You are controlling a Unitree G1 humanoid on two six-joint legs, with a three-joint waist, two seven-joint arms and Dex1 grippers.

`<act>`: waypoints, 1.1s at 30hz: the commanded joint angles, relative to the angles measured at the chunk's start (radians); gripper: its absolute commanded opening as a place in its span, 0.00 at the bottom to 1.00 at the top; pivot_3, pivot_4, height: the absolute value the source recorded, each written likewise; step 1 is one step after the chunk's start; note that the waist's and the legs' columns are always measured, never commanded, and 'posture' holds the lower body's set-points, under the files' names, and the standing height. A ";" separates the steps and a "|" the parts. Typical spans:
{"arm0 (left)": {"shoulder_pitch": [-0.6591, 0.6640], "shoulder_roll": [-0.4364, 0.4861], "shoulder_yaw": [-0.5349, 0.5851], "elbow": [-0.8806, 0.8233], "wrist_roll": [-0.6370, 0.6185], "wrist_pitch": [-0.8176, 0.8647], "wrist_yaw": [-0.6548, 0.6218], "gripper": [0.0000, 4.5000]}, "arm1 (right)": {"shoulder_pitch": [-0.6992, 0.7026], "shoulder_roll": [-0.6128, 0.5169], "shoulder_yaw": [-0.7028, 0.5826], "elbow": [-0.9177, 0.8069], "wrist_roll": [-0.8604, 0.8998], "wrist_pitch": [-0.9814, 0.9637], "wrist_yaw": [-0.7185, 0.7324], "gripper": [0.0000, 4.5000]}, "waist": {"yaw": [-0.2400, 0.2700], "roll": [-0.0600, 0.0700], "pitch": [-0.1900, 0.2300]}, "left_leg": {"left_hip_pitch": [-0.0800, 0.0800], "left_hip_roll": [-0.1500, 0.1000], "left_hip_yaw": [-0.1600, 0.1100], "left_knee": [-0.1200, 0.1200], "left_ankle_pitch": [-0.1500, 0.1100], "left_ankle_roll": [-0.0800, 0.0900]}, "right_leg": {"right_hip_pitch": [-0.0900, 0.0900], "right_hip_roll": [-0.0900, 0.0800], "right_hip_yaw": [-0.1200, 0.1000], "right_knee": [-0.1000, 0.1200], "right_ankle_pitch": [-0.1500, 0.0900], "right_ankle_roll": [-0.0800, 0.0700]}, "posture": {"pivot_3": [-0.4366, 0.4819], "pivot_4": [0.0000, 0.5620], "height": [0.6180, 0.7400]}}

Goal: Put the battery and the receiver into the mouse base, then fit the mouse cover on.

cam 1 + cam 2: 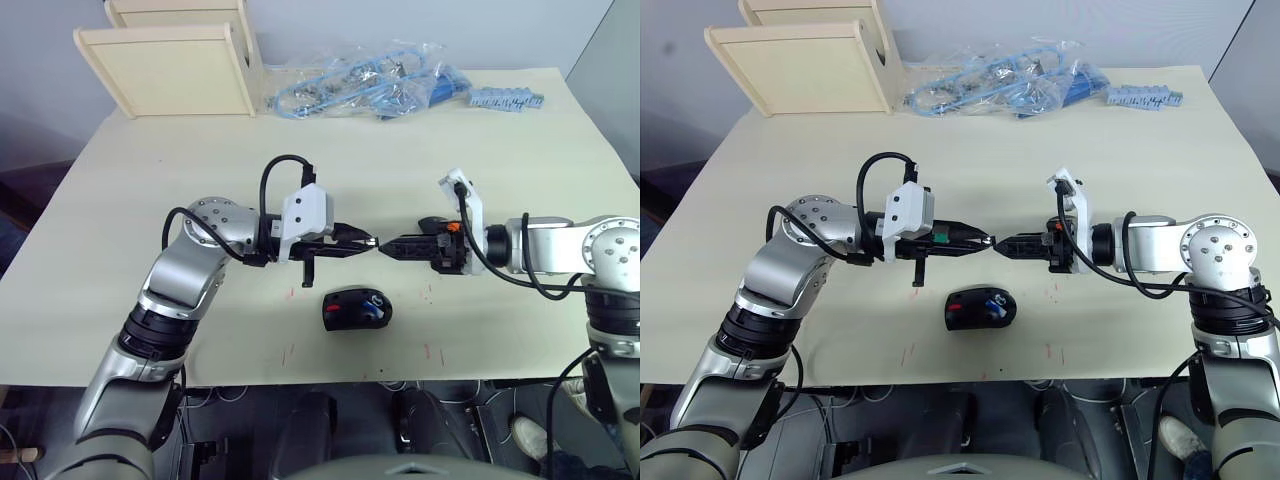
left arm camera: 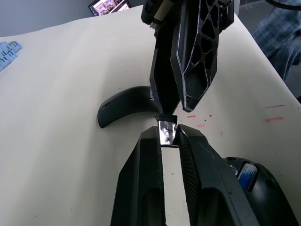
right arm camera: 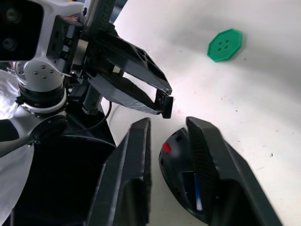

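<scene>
Receiver [image 2: 167, 132]: tiny silver-black plug, pinched by left fingers [image 2: 150, 155]; right fingers [image 2: 193, 70] spread, tips near it.

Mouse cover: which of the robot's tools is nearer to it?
Right. The right tool hovers beside the mouse cover; the left tool, holding the receiver, is farther away.

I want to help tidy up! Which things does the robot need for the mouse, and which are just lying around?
Needed for the job:
receiver
battery, already in the mouse base
mouse cover

Just lying about:
green disc
bag of blue cables
wooden trays
blue strip
</scene>
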State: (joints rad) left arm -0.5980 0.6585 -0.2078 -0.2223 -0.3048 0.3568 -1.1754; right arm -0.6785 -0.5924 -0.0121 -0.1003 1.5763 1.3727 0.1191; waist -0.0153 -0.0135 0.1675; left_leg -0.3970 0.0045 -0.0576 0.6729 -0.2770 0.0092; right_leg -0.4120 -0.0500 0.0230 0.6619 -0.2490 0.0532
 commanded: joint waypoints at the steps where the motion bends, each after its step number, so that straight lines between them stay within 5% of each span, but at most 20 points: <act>1: -0.010 0.000 -0.003 -0.024 0.004 -0.033 -0.010 0.01 | -0.036 0.002 -0.014 0.017 0.078 -0.004 -0.030 0.32 | 0.000 0.000 0.000 | 0.000 0.000 0.000 0.000 0.000 0.000 | 0.000 0.000 0.000 0.000 0.000 0.000 | 0.48 0.27 1.00; 33: -0.021 -0.009 -0.014 -0.022 0.012 -0.053 -0.011 0.01 | -0.035 -0.032 0.041 0.047 0.224 -0.059 -0.156 0.32 | -0.001 0.000 0.000 | 0.000 0.000 0.000 0.000 0.000 0.000 | 0.000 0.000 0.000 0.000 0.000 0.000 | 0.48 0.27 1.00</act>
State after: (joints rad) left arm -0.6003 0.6476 -0.2285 -0.2225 -0.2950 0.3197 -1.1851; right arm -0.6950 -0.6143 0.0318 -0.0382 1.7704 1.3264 -0.0421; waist -0.0164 -0.0134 0.1676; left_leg -0.3972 0.0046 -0.0575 0.6729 -0.2770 0.0093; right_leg -0.4120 -0.0499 0.0229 0.6619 -0.2490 0.0532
